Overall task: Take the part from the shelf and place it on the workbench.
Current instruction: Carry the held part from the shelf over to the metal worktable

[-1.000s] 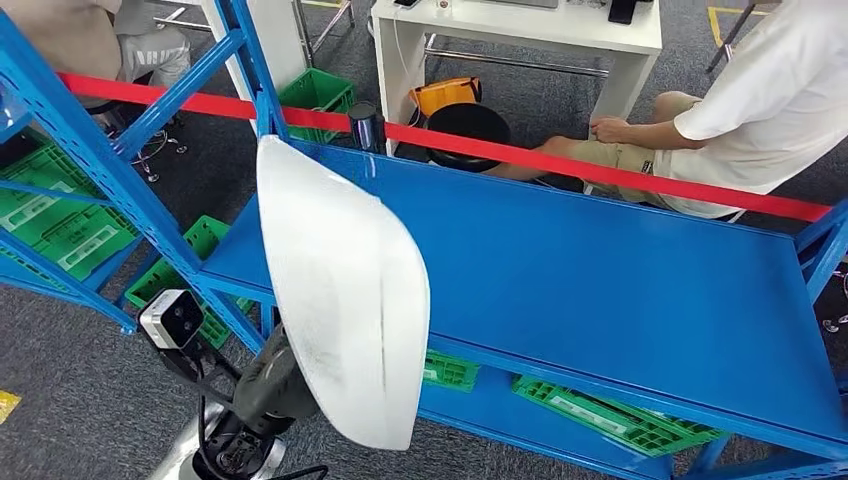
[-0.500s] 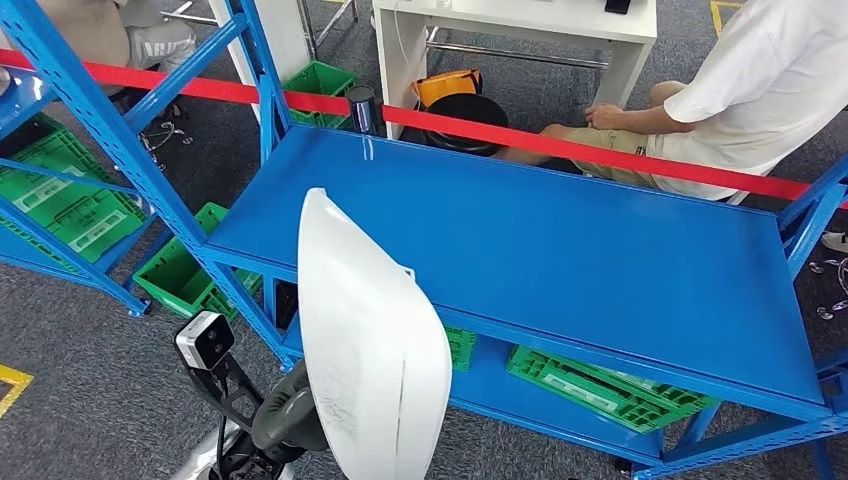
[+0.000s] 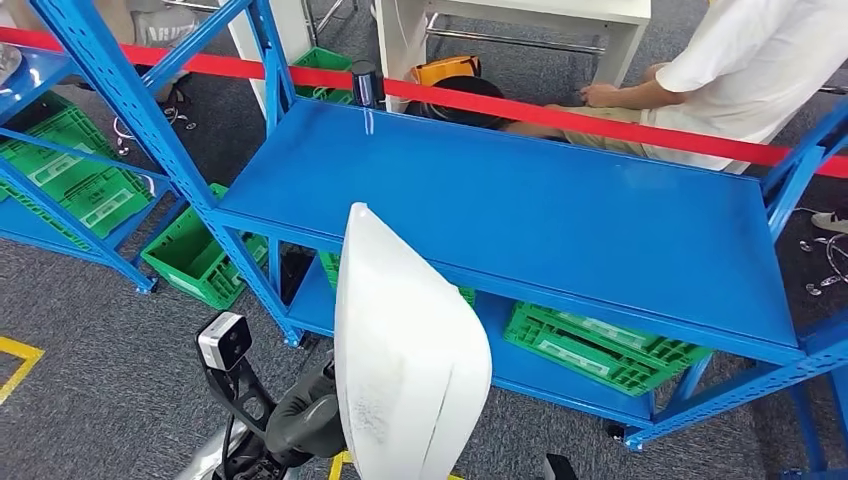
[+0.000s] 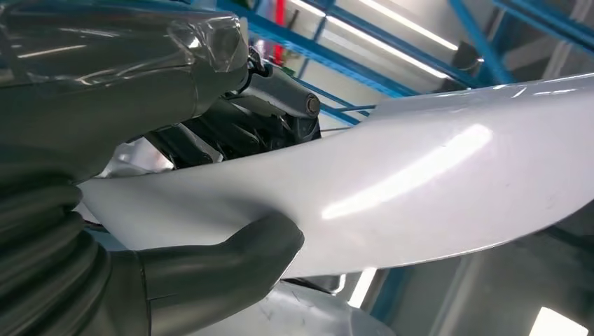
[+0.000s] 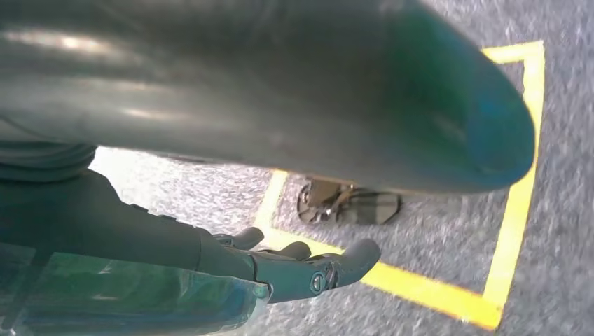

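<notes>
Blue shelving [image 3: 520,210] stands ahead; left hand [image 3: 305,425] grips the white part [image 3: 410,350] edge-on, which could slip. Right hand [image 5: 294,269] hangs empty, fingers apart.

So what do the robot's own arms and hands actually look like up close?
The left robot hand is dark grey: a thick smooth thumb, darker jointed fingers with a visible pivot pin, and a ribbed rubbery cover at the wrist. A small silver box camera sits on a black bracket with thin black cables. The right robot hand looks the same, with a clear plastic film wrap.
</notes>
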You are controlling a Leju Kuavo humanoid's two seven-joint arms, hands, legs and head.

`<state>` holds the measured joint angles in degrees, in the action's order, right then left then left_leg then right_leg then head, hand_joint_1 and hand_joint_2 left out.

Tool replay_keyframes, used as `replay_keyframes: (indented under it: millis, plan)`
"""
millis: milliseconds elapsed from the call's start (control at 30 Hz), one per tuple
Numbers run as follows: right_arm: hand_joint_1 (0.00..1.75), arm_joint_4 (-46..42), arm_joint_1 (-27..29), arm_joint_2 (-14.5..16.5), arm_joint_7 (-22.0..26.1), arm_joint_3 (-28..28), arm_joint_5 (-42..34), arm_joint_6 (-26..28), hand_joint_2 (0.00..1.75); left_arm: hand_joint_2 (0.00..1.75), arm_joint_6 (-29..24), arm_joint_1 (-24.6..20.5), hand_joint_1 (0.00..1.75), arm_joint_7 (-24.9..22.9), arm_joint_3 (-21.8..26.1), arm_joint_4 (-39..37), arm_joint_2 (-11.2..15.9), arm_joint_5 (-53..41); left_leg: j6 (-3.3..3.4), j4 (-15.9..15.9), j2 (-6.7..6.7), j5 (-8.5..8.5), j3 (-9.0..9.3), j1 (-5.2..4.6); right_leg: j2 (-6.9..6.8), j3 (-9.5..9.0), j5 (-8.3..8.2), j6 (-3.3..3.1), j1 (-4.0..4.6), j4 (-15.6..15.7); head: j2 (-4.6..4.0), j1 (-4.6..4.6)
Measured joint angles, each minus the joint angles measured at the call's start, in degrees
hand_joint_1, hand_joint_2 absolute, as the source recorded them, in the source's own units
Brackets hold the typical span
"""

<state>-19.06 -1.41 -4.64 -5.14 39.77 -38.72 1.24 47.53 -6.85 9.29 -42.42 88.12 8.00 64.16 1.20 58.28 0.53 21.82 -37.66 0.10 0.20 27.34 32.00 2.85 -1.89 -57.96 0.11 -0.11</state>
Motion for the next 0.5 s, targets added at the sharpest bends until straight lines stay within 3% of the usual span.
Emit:
replay_keyframes:
  millis: [67, 100, 167, 200, 233, 267, 300, 333, 400, 467, 500]
  plan:
    - [0.0, 1.1, -0.4, 0.8, -0.7, 0.4, -0.3, -0.3, 0.0, 1.75, 0.0, 0.2, 1.75, -0.1, -0.1, -0.2, 0.3, 0.4, -0.65, 0.2, -0.06, -0.23, -0.34, 0.3, -0.15, 0.91, -0.53, -1.3, -0.04, 0.0, 0.0, -0.02]
    - [0.0, 1.7, -0.5, 1.1, -0.9, 0.5, -0.6, -0.4, 0.0, 1.75, 0.1, 0.2, 1.75, -0.1, -0.2, -0.4, 0.4, 0.7, -0.93, 0.9, -0.13, 0.95, -0.66, 0.45, -0.27, 1.3, -1.0, -1.97, -0.08, 0.0, 0.0, -0.04]
    - [0.0, 2.7, -0.7, 1.4, -1.0, 0.5, -1.4, -0.2, 0.0, 1.75, 0.4, -0.1, 1.75, -0.1, -0.4, -1.2, 0.5, 1.3, -1.5, 5.4, -0.26, 6.46, -1.82, 0.61, -0.48, 2.32, -2.21, -3.03, -0.05, 0.0, 0.0, -0.12]
    - [0.0, 3.2, -0.7, 1.3, -1.0, 0.5, -1.7, 0.0, 0.0, 1.75, 0.5, -0.4, 1.75, 0.0, -0.5, -1.6, 0.4, 1.4, -1.72, 9.0, -0.28, 9.41, -2.44, 0.63, -0.53, 3.01, -2.86, -3.31, 0.07, -0.1, 0.0, -0.15]
    - [0.0, 3.6, -0.7, 1.2, -1.0, 0.4, -1.8, 0.3, 0.0, 1.75, 0.7, -0.7, 1.75, 0.1, -0.6, -2.1, 0.3, 1.5, -1.84, 12.5, -0.28, 11.31, -2.86, 0.65, -0.56, 3.71, -3.51, -3.41, 0.23, -0.1, 0.0, -0.17]
    - [0.0, 4.0, -0.7, 1.0, -0.9, 0.3, -1.9, 0.5, 0.0, 1.75, 0.8, -0.9, 1.75, 0.2, -0.7, -2.5, 0.3, 1.4, -1.83, 15.0, -0.29, 11.7, -2.8, 0.66, -0.58, 4.45, -4.13, -3.45, 0.4, -0.2, 0.0, -0.16]
    - [0.0, 4.3, -0.7, 0.7, -0.9, 0.3, -1.9, 0.8, 0.0, 1.75, 0.8, -1.1, 1.75, 0.5, -0.7, -2.8, 0.2, 1.2, -1.66, 15.8, -0.29, 10.84, -1.97, 0.65, -0.58, 5.18, -4.7, -3.45, 0.57, -0.2, 0.0, -0.17]
    - [0.0, 4.6, -0.7, 0.5, -0.8, 0.2, -1.8, 1.1, 0.0, 1.75, 0.8, -1.2, 1.75, 0.8, -0.7, -3.0, 0.1, 0.9, -1.29, 14.6, -0.33, 9.32, -0.19, 0.58, -0.54, 5.84, -5.26, -3.43, 0.77, -0.2, 0.0, -0.17]
    - [0.0, 4.9, -0.7, 0.2, -0.6, 0.2, -1.7, 1.5, 0.0, 1.75, 0.8, -1.4, 1.75, 1.5, -0.4, -3.2, 0.0, 0.0, 0.14, 7.4, -0.5, 7.49, 5.63, 0.18, -0.4, 6.77, -6.25, -3.28, 1.04, -0.2, 0.0, -0.15]
    - [0.0, 5.1, -0.7, -0.1, -0.3, 0.2, -1.5, 1.6, 0.0, 1.75, 0.8, -1.6, 1.75, 2.0, 0.0, -3.1, 0.0, -0.5, 1.29, 0.3, -0.61, 8.31, 10.32, -0.38, -0.33, 7.24, -7.18, -2.62, 0.94, -0.1, 0.0, -0.14]
    - [0.0, 5.1, -0.7, -0.2, -0.2, 0.2, -1.5, 1.7, 0.0, 1.75, 0.8, -1.6, 1.75, 2.1, 0.1, -3.0, 0.0, -0.6, 1.61, -1.4, -0.6, 8.81, 11.15, -0.67, -0.34, 7.45, -7.7, -2.13, 0.78, 0.0, 0.0, -0.14]
